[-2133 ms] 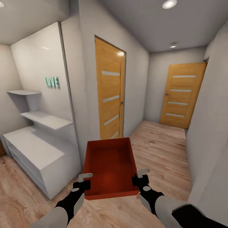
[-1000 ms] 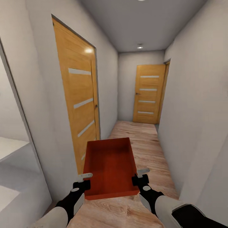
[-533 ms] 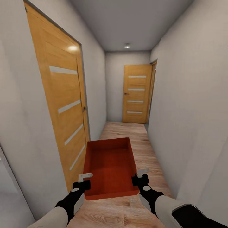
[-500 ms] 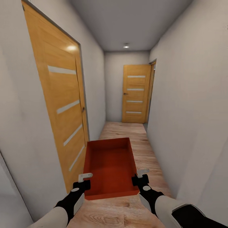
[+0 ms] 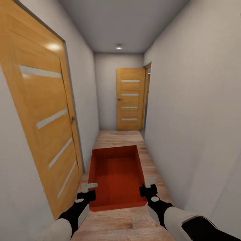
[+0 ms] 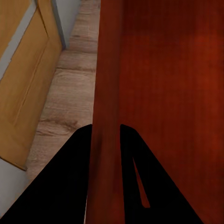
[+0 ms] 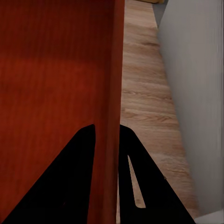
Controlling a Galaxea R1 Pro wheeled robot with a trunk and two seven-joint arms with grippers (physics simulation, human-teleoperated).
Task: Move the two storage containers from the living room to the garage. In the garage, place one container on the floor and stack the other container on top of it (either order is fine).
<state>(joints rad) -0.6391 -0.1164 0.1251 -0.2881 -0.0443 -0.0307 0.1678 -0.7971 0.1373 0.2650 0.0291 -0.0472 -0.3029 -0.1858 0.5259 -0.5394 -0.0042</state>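
Evidently for balance, the storage container [image 5: 116, 177] hung level above the corridor's wood floor [image 5: 118, 139], left gripper [image 5: 87, 190] and right gripper [image 5: 148, 186] each pinching a side wall, facing the far door [image 5: 130, 99].

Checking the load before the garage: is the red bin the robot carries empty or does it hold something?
Empty. In the head view the storage container shows only its bare red bottom, held level between the left gripper and right gripper.
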